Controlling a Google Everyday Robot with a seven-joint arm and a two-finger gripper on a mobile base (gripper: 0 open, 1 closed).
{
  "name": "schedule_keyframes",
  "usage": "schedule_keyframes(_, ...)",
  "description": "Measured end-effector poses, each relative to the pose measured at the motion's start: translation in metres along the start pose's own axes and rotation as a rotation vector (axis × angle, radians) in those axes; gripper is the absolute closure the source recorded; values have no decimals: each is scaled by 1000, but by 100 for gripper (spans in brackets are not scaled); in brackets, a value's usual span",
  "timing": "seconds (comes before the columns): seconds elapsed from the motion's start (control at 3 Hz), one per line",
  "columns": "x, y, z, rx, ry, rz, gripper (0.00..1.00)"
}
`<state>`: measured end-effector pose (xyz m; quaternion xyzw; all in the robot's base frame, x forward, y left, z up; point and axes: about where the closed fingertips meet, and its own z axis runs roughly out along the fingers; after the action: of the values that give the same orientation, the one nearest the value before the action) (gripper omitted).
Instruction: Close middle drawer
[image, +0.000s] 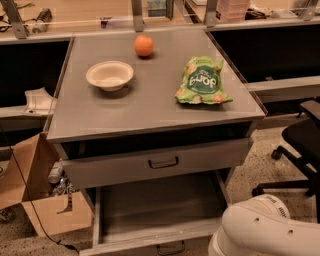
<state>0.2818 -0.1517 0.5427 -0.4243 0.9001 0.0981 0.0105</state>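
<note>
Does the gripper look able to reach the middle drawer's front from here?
Likely yes, though the gripper is out of view. The robot's white shell sits beside the pulled-out middle drawer and covers its front right corner.

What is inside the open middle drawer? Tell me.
The middle drawer shows only bare grey floor. Its back is hidden beneath the top drawer; the white robot body covers its front right corner. The end effector is out of view.

An orange (144, 45) sits near the far edge of the table (150, 115), a cream bowl (110, 75) left of centre, a green snack bag (202, 82) (crumpled) by the right edge; a cardboard box (31, 192) beside the front-left corner.
</note>
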Motion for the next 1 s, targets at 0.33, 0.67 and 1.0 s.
schedule_keyframes(0.33,2,1,6,-7,3,19,100)
schedule_keyframes(0.67,12,4,25,-19,10,70,100)
schedule_keyframes(1.0,25,-5,44,1,-4,134,100)
